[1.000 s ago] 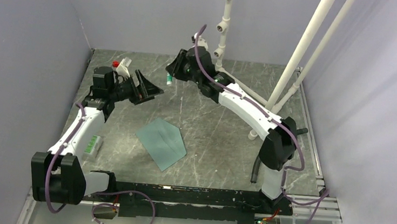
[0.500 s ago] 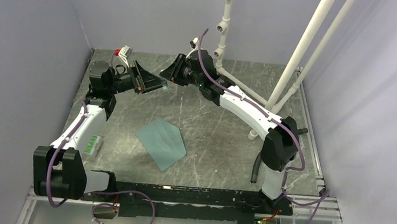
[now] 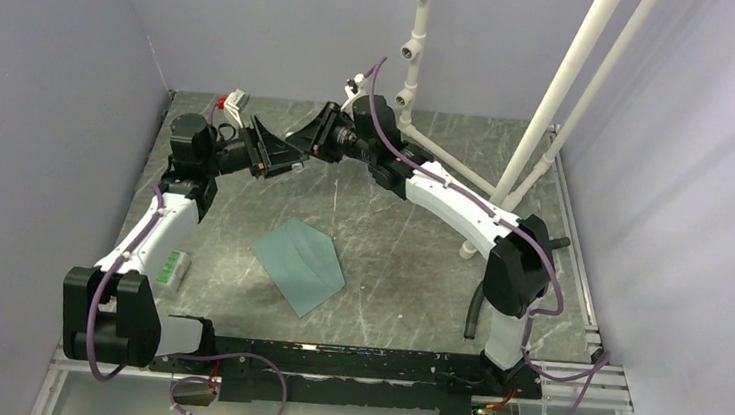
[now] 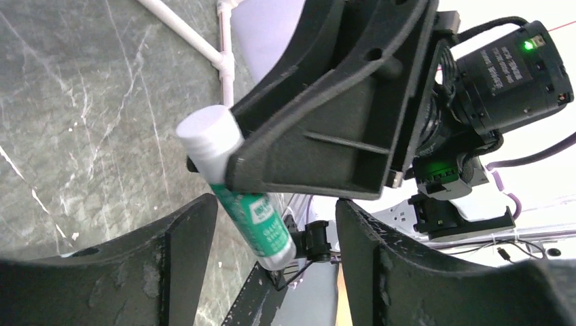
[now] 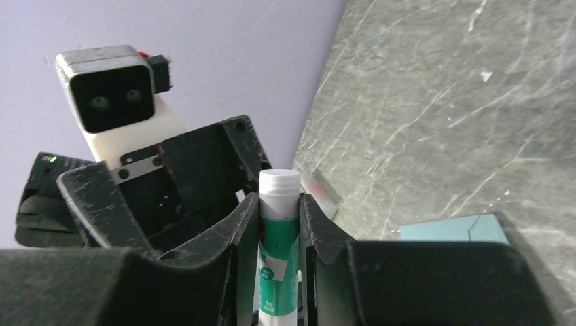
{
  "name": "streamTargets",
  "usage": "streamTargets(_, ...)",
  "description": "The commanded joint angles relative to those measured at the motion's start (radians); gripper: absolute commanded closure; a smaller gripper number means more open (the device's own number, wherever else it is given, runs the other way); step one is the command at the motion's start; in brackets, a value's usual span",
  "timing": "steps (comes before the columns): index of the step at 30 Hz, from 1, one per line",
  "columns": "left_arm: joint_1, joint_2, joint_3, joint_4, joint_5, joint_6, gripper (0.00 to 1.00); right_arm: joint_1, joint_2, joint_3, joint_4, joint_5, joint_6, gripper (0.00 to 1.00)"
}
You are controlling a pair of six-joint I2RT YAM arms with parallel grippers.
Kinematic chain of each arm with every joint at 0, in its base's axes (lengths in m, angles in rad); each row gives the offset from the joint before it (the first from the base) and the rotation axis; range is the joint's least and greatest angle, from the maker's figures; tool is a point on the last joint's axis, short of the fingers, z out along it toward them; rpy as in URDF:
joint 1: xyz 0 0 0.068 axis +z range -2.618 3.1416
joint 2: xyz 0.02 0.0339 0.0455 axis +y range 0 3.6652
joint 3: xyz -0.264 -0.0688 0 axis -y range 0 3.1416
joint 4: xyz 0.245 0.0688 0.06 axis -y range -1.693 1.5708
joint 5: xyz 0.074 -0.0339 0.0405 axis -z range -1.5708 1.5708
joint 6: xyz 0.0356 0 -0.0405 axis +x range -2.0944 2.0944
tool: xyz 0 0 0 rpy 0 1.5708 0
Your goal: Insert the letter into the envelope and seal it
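The teal envelope [image 3: 298, 264] lies flat on the dark stone table [image 3: 412, 231], flap side hard to make out; a corner of it shows in the right wrist view [image 5: 454, 227]. The letter is not in view. My right gripper [image 3: 307, 142] is raised at the back and shut on a green-and-white glue stick [image 5: 278, 234], white cap pointing outward. My left gripper [image 3: 278, 152] is open and faces the right one. In the left wrist view the glue stick [image 4: 255, 221] hangs between the spread left fingers, touching neither.
A small green-and-white packet [image 3: 171, 269] lies by the left arm near the left wall. White PVC pipes [image 3: 554, 93] rise at the back right, with a pipe base on the table [image 4: 183, 27]. Grey walls close in the left and back.
My left gripper has swung right and up, my right gripper has moved left with the glue stick, and the two now meet tip to tip. The envelope has not moved.
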Motion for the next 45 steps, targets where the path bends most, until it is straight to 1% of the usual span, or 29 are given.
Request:
streamTargets(1, -0.004, 0.0, 0.017, -0.044, -0.022, 0.035, 0.34, 0.005, -0.057, -0.015, 0.101, -0.043, 0.051, 0.94)
streamTargets(4, -0.003, 0.003, 0.022, -0.061, -0.027, 0.04, 0.46, 0.003, -0.063, -0.021, 0.101, -0.043, 0.052, 0.95)
streamTargets(5, -0.003, 0.0, 0.02, -0.063, -0.025, 0.044, 0.52, 0.004, -0.066, -0.024, 0.099, -0.039, 0.05, 0.95)
streamTargets(6, -0.003, -0.004, 0.017, -0.068, -0.023, 0.054, 0.61, 0.004, -0.07, -0.027, 0.098, -0.035, 0.046, 0.95)
streamTargets(7, -0.005, -0.007, 0.018, -0.08, -0.018, 0.072, 0.72, 0.002, -0.076, -0.031, 0.094, -0.03, 0.039, 0.94)
streamTargets(8, -0.003, -0.01, 0.021, -0.106, -0.012, 0.098, 0.92, -0.002, -0.08, -0.034, 0.086, -0.026, 0.03, 0.94)
streamTargets(9, -0.002, -0.014, 0.029, -0.149, -0.005, 0.143, 0.96, -0.006, -0.087, -0.035, 0.075, -0.023, 0.018, 0.93)
streamTargets(10, -0.004, -0.02, 0.045, -0.198, 0.004, 0.203, 0.97, -0.01, -0.092, -0.033, 0.061, -0.025, 0.0, 0.89)
streamTargets(11, -0.005, -0.024, 0.076, -0.273, 0.032, 0.299, 0.98, -0.018, -0.094, -0.023, 0.032, -0.045, -0.029, 0.83)
streamTargets(12, -0.007, -0.027, 0.124, -0.389, 0.064, 0.419, 0.98, -0.027, -0.09, -0.002, -0.019, -0.071, -0.065, 0.76)
streamTargets(13, -0.01, -0.029, 0.183, -0.53, 0.086, 0.596, 0.98, -0.034, -0.084, 0.033, -0.085, -0.098, -0.123, 0.68)
streamTargets(15, -0.038, -0.028, 0.278, -0.744, 0.078, 0.838, 0.98, -0.039, -0.078, 0.094, -0.192, -0.145, -0.212, 0.55)
streamTargets(16, -0.065, -0.026, 0.307, -0.807, 0.06, 0.913, 0.98, -0.04, -0.082, 0.106, -0.227, -0.157, -0.242, 0.51)
streamTargets(17, -0.086, -0.023, 0.318, -0.827, 0.072, 0.96, 0.98, -0.04, -0.092, 0.104, -0.252, -0.158, -0.259, 0.48)
streamTargets(20, -0.102, -0.009, 0.312, -0.8, 0.114, 0.992, 0.98, -0.04, -0.141, 0.068, -0.251, -0.148, -0.273, 0.44)
streamTargets(22, -0.103, 0.005, 0.331, -0.83, 0.108, 1.061, 0.98, -0.04, -0.157, 0.072, -0.268, -0.126, -0.284, 0.44)
streamTargets(23, -0.104, 0.012, 0.348, -0.854, 0.097, 1.085, 0.98, -0.04, -0.158, 0.079, -0.289, -0.117, -0.289, 0.44)
streamTargets(25, -0.104, 0.021, 0.379, -0.871, 0.067, 1.105, 0.97, -0.041, -0.158, 0.1, -0.32, -0.112, -0.295, 0.49)
streamTargets(28, -0.104, 0.02, 0.382, -0.818, 0.027, 1.08, 0.98, -0.042, -0.148, 0.133, -0.365, -0.151, -0.297, 0.51)
streamTargets(32, -0.104, 0.022, 0.372, -0.745, 0.039, 1.037, 0.98, -0.043, -0.146, 0.133, -0.394, -0.174, -0.306, 0.45)
streamTargets(33, -0.104, 0.025, 0.373, -0.744, 0.046, 1.036, 0.98, -0.043, -0.149, 0.122, -0.384, -0.177, -0.307, 0.44)
streamTargets(34, -0.104, 0.032, 0.377, -0.75, 0.055, 1.039, 0.98, -0.045, -0.154, 0.112, -0.371, -0.181, -0.303, 0.46)
streamTargets(36, -0.104, 0.041, 0.387, -0.771, 0.078, 1.054, 0.97, -0.048, -0.166, 0.086, -0.333, -0.197, -0.299, 0.53)
streamTargets(37, -0.104, 0.047, 0.394, -0.78, 0.093, 1.061, 0.98, -0.05, -0.173, 0.075, -0.315, -0.198, -0.296, 0.55)
streamTargets(41, -0.104, 0.059, 0.412, -0.81, 0.159, 1.08, 0.97, -0.067, -0.172, 0.06, -0.266, -0.234, -0.291, 0.55)
streamTargets(45, -0.104, 0.066, 0.428, -0.833, 0.181, 1.1, 0.97, -0.07, -0.128, 0.127, -0.325, -0.266, -0.319, 0.53)
